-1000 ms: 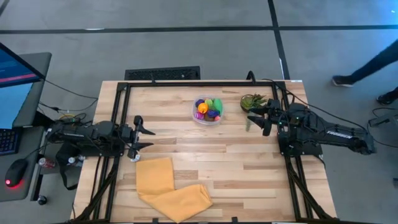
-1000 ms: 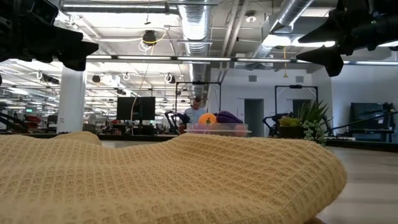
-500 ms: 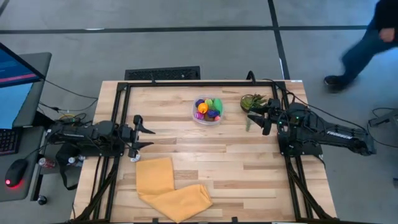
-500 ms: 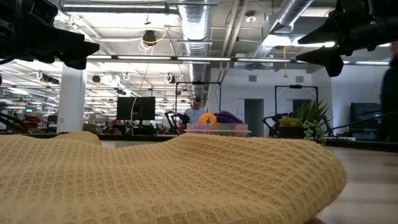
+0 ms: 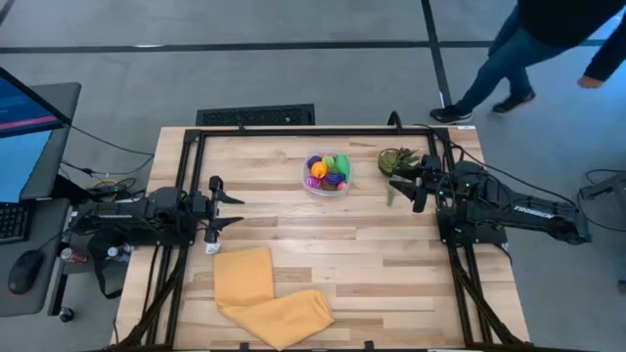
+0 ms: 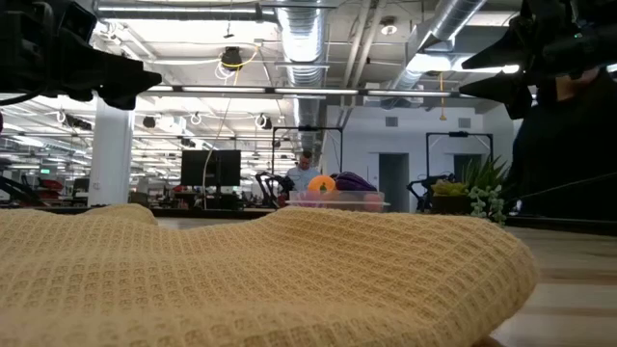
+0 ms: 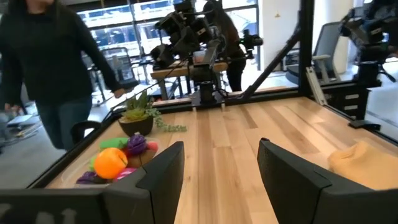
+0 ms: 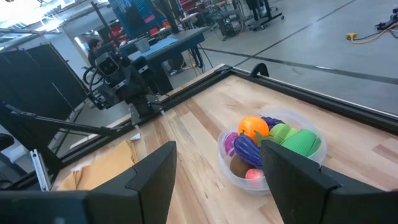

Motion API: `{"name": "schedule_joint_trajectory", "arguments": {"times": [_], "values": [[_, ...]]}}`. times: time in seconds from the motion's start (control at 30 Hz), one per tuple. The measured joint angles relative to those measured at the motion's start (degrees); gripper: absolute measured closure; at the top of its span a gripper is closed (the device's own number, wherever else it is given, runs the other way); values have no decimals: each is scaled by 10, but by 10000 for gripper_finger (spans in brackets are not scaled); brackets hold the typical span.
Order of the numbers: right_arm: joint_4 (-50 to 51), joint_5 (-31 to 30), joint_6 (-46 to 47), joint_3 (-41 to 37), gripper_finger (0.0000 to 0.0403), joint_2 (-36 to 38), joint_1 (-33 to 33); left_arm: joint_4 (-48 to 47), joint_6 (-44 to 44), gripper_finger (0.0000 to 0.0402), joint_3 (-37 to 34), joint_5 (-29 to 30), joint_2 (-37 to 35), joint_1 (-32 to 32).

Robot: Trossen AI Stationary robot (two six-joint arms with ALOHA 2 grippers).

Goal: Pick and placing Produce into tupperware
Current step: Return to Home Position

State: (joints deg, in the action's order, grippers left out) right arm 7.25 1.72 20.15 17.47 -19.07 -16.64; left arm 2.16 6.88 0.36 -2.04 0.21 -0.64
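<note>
Pale wooden planks make up the bench (image 5: 323,249), set on a grey workshop floor. A person (image 5: 533,39) now strides past the far right corner, having been only at the picture's edge a second ago. On the bench itself little has moved. The tupperware (image 5: 326,194) stands at the far middle, and the produce (image 5: 328,169) sits heaped inside it in orange, purple, magenta and green pieces. I can see nothing loose on the boards around it. A potted plant (image 5: 396,157) stands just to its right, and a yellow cloth (image 5: 269,293) lies crumpled at the near edge.

The left claw (image 5: 235,211) has barely moved over the last second. It hangs above the left part of the bench, well apart from the tub, with fingers spread and empty, as its wrist view confirms. The right claw (image 5: 395,188) holds where it was, near the plant, also released with nothing between its fingers.

Judging from this, the sorting looks finished, since everything is in the tub and both arms are clear of it. What remains is only settling into rest. The passer-by close to the right arm is the one thing worth watching.
</note>
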Motion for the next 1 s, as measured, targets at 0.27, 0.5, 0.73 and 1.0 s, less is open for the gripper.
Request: {"name": "schedule_joint_trajectory", "arguments": {"times": [0.27, 0.5, 0.73, 1.0], "values": [[0, 0, 4, 0, 147, 0, 1, -4, -16, 207, 0, 25, 22, 0], [2, 0, 4, 0, 147, 0, 1, -4, -56, 207, 0, 26, 83, 0], [5, 0, 4, 0, 147, 0, 1, 13, -42, 207, 0, -20, 78, 0], [7, 0, 9, 0, 147, 0, 1, -3, -16, 207, 0, 18, 23, 0]]}}
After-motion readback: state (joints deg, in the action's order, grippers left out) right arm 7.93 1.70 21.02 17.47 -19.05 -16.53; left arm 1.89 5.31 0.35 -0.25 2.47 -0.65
